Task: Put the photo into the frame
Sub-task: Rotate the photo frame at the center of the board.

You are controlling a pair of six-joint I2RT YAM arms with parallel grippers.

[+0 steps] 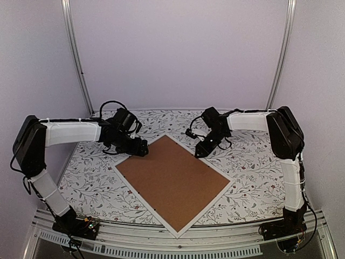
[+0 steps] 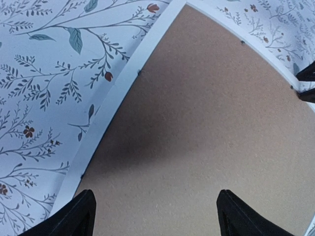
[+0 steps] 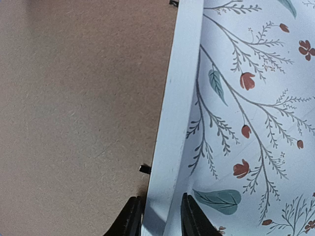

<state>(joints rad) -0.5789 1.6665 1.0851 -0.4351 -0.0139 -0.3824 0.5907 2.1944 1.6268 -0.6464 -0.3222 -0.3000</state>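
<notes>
The white frame lies flat on the table as a diamond, with a brown backing board filling it. The photo is hidden. My left gripper hovers at the frame's far-left edge. In the left wrist view it is wide open over the board, beside the frame's rail, with nothing between its fingers. My right gripper is at the frame's far-right edge. In the right wrist view it stands narrowly open, one finger on each side of the rail.
A floral-patterned cloth covers the table around the frame. Small black tabs stick out from the rail over the board. White walls and two metal posts close off the back.
</notes>
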